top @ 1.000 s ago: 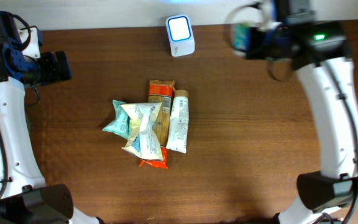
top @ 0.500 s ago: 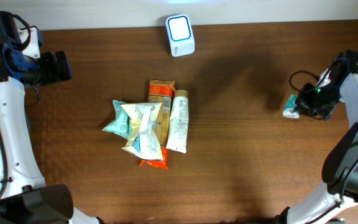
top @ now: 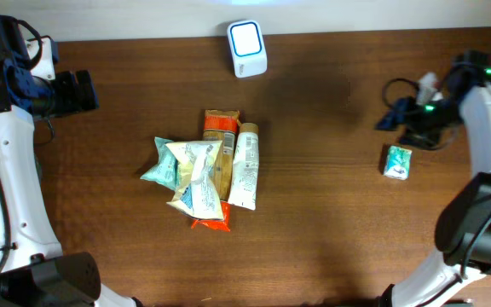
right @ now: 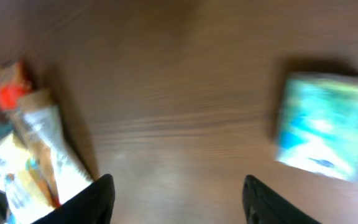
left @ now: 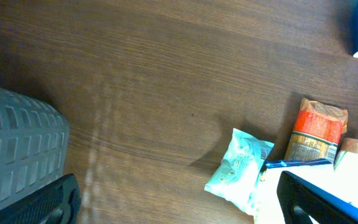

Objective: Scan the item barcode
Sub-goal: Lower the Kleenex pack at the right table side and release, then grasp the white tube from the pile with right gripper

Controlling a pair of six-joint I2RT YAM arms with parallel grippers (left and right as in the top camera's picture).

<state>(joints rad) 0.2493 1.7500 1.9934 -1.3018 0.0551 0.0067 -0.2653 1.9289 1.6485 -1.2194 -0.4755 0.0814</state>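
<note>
On the table [top: 331, 213], right side, teal packet [top: 397, 161] flat — long axis near-to-far, right fingers [right: 98, 199] apart, left fingers [left: 48, 202] apart.

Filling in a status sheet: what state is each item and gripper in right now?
scanner: face lit.
teal packet: lying flat on the table, not held.
pile of packets: heaped together, no gripper on it.
left gripper: open, empty.
right gripper: open, empty.

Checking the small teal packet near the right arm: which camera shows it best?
Overhead: the teal packet is whole and sharp, lying alone on the table. The right wrist shows it blurred; the left wrist misses it.
</note>
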